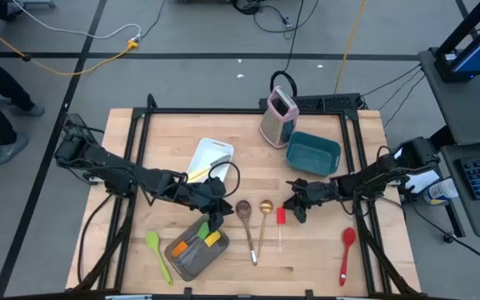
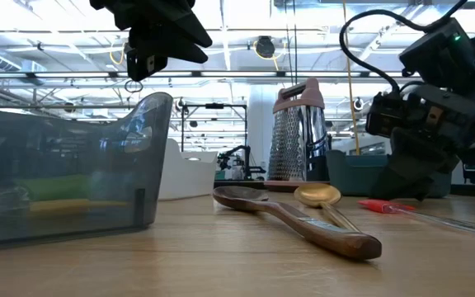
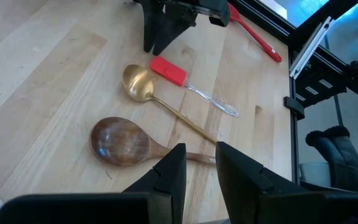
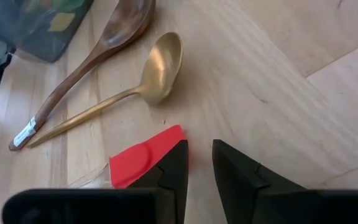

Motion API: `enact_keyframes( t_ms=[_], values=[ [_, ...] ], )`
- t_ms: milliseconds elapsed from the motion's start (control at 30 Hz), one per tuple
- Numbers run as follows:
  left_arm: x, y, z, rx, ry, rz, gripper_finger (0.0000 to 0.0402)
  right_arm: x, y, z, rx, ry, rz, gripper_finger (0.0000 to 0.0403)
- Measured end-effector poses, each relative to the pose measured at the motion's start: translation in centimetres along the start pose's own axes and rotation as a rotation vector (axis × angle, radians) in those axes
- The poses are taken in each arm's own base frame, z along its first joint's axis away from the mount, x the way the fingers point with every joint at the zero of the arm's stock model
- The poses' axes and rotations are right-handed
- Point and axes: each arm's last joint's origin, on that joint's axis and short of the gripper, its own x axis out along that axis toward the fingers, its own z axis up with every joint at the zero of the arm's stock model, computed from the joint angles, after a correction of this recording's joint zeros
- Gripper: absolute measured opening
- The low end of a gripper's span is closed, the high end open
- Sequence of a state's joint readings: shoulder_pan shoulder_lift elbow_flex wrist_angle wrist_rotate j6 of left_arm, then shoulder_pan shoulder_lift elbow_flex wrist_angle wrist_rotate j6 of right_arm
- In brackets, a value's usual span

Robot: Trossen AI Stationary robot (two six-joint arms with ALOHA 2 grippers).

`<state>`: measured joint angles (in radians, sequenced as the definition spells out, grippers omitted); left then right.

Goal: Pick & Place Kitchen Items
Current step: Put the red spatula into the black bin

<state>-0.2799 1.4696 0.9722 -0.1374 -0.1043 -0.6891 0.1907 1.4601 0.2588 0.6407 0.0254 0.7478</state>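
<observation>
The right gripper [image 1: 297, 208], fingers narrowly apart and empty, hovers just beside the red spatula [image 1: 280, 218] near the tabletop's middle; its clear handle runs toward the front edge.

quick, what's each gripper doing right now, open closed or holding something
Left gripper: above the grey pan, narrow gap between its fingers, nothing held.
Right gripper: low beside the red spatula, narrow gap, not gripping it.
</observation>
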Motion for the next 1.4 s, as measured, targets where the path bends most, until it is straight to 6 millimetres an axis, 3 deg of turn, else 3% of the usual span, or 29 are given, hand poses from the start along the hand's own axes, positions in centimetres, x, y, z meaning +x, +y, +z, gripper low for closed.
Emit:
enact_keyframes(
  t_ms=[167,500,767,1400],
  values=[
    [0.0,0.0,0.0,0.000,0.000,0.000,0.0090,0.0,0.0,0.0,0.008,0.000,-0.003,0.0076],
    [0.0,0.0,0.0,-0.006,0.000,0.000,0.0090,1.1,0.0,-0.4,0.005,-0.012,-0.004,0.0158],
    [0.0,0.0,0.0,-0.013,-0.003,-0.003,0.0090,1.1,0.5,-2.0,0.038,0.103,0.001,0.0149],
    [0.0,0.0,0.1,-0.014,-0.005,-0.005,0.0090,0.9,-0.1,-3.0,0.063,0.201,-0.067,0.0135]
  ],
)
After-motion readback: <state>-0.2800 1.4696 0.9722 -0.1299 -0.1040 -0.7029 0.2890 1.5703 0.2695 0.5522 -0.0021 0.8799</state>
